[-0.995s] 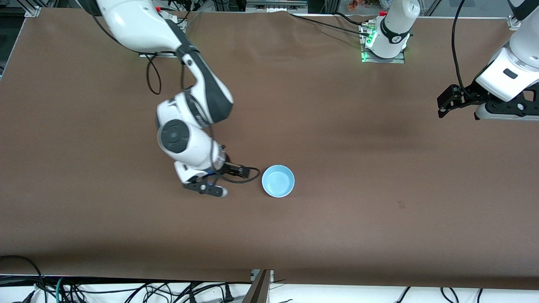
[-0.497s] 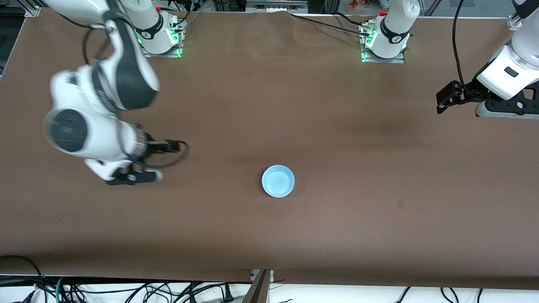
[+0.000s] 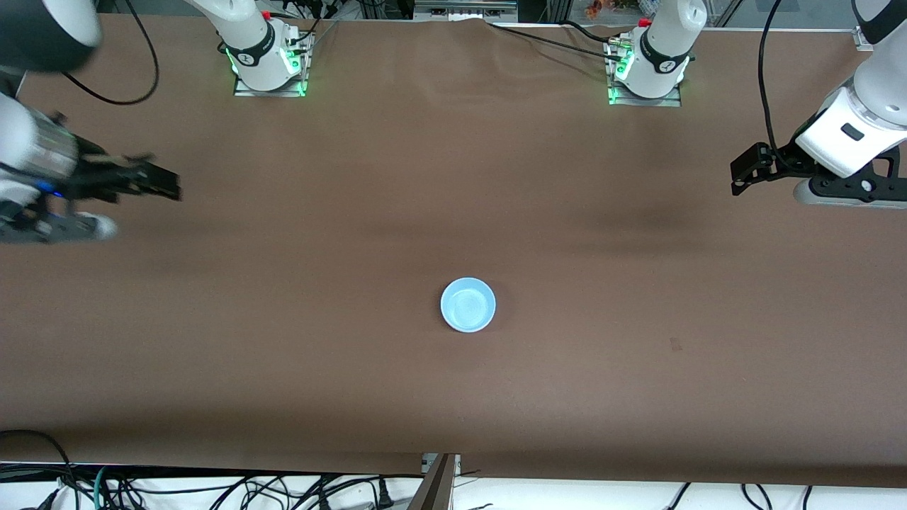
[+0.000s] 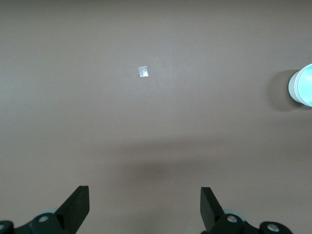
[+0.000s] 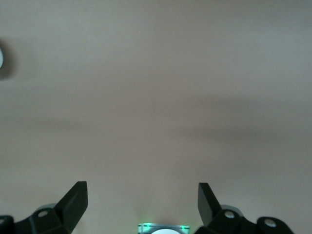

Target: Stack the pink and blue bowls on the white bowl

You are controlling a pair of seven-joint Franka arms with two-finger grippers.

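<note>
Both grippers, left (image 3: 740, 173) and right (image 3: 166, 185), hang empty (fingers spread).

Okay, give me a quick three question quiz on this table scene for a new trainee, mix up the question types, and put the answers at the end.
1. True or false: the blue bowl is held by a gripper.
2. Which gripper is over the right arm's end of the table? A) left gripper B) right gripper
3. Fill in: both grippers' fingers are ____.

Key
1. False. The blue bowl sits alone mid-table, with white showing low on its side in the left wrist view; no pink bowl can be seen.
2. B. The right gripper is there; the left gripper waits over the left arm's end.
3. Open, empty.
</note>
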